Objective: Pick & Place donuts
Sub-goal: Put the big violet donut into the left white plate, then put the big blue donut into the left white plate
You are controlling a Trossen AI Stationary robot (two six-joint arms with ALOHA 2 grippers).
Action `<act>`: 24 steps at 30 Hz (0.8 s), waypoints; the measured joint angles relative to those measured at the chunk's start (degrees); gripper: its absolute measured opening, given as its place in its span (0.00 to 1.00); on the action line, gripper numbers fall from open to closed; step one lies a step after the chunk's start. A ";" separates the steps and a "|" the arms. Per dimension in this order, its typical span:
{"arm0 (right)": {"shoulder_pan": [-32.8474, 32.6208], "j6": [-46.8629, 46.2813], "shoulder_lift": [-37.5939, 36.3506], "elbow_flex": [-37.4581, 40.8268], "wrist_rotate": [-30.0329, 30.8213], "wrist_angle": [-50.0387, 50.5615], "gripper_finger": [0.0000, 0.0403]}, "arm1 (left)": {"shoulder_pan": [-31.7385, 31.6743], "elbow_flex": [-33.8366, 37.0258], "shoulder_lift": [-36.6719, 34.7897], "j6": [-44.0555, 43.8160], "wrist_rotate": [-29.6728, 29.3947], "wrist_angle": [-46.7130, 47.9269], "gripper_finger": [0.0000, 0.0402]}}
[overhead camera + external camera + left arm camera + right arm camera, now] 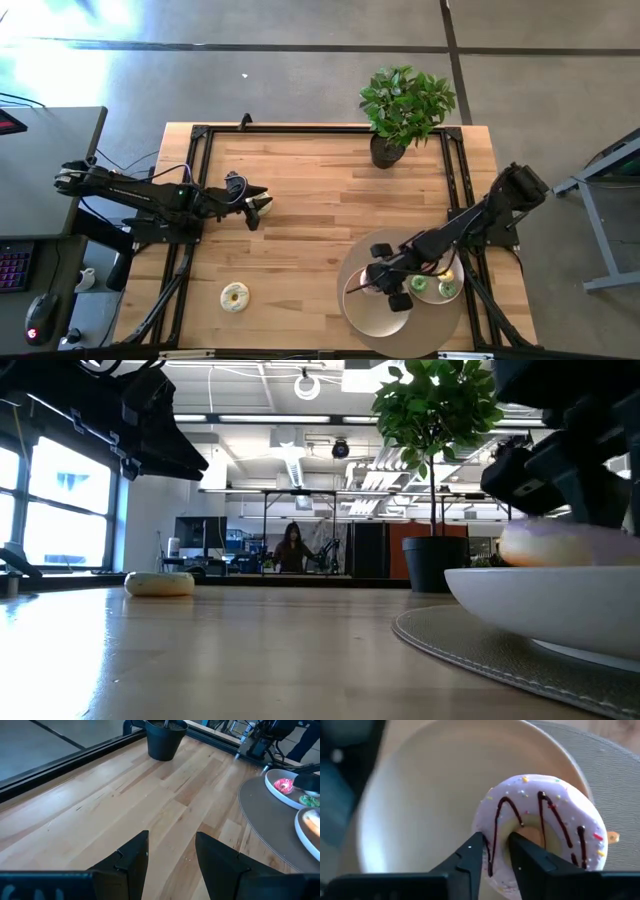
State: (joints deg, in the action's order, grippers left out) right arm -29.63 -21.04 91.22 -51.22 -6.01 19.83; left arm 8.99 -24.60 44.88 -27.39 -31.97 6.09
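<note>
A pale lilac-iced donut (545, 820) with dark drizzle and sprinkles is in my right gripper (495, 852), over the large beige plate (420, 780) on the round mat (400, 335); the low view shows the donut (560, 545) at the plate's rim height. Two green donuts (437, 287) and a pink-red donut (284, 785) lie on a small plate beside it. A white-iced donut (235, 297) lies flat on the table near the near-left corner. My left gripper (170, 855) is open and hovers over a pale donut at the table's left. My right gripper pinches the donut's ring wall (495, 827) on the side nearest the wrist, one finger (472, 855) at the outer edge and the other (522, 852) at the hole. The fingers come slanting down from the table's right. Whether the donut rests on the plate, I cannot tell.
A potted plant (388, 150) stands at the far edge, right of centre. A black frame (200, 180) runs along the table's sides. Bare wood lies between the left gripper and the mat. A person (292, 545) stands far off in the room behind.
</note>
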 joint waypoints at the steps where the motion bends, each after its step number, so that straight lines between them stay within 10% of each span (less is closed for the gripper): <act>1: 0.00 0.02 -0.52 0.00 -1.08 -0.04 0.25 | 0.00 0.00 -0.02 -0.01 0.00 0.00 0.40; 10: 0.73 -0.92 -7.81 -0.02 -1.45 -0.37 0.35 | 0.01 0.00 -0.02 -0.03 0.06 0.02 0.40; 19: 3.72 7.09 -10.90 -0.07 25.14 -1.59 0.36 | 0.02 0.00 1.35 -7.17 7.41 2.70 0.40; 24: 7.69 8.02 -10.49 -0.07 26.73 -2.51 0.36 | 0.00 0.02 6.80 -14.38 2.78 5.71 0.40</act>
State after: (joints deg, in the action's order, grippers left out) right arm -21.94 -13.02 80.73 -51.29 20.72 17.32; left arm 8.99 -24.58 51.68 -41.77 -29.19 11.80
